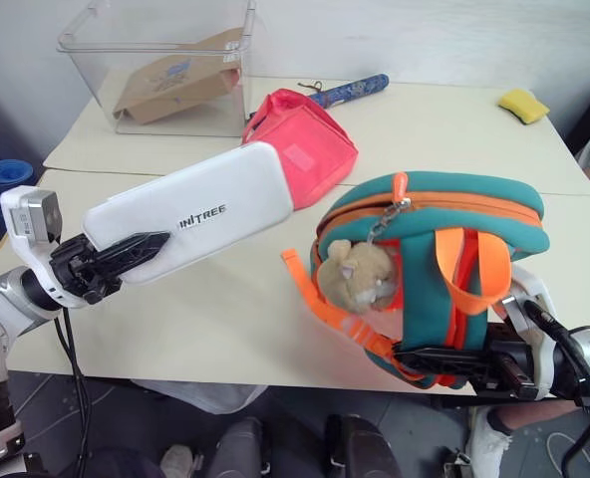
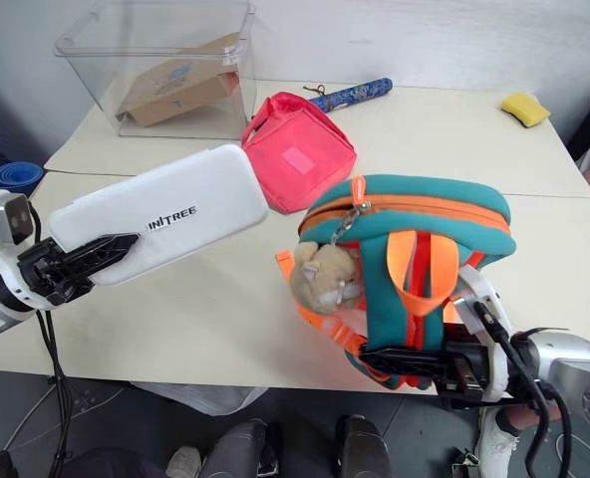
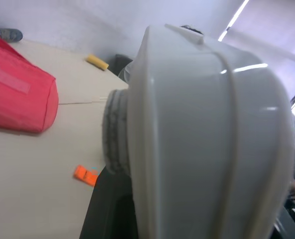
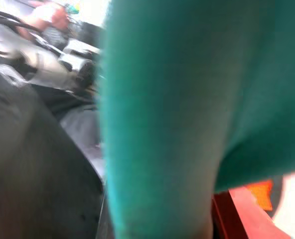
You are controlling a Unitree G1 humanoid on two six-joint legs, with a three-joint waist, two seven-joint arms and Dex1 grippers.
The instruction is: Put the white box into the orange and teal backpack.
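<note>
The white box, a long flat case with dark lettering, hangs tilted above the table's left part, its far end reaching toward the backpack. My left gripper is shut on its near end. The box's edge looms close in the left wrist view. The orange and teal backpack stands at the table's near right edge, zipper on top and a tan plush animal on its front. My right gripper is shut on the backpack's near side, and teal fabric lies against the right wrist camera.
A pinkish-red bag lies just beyond the box's far end. A clear plastic bin holding cardboard stands at the back left. A blue patterned tube and a yellow sponge lie near the table's far edge.
</note>
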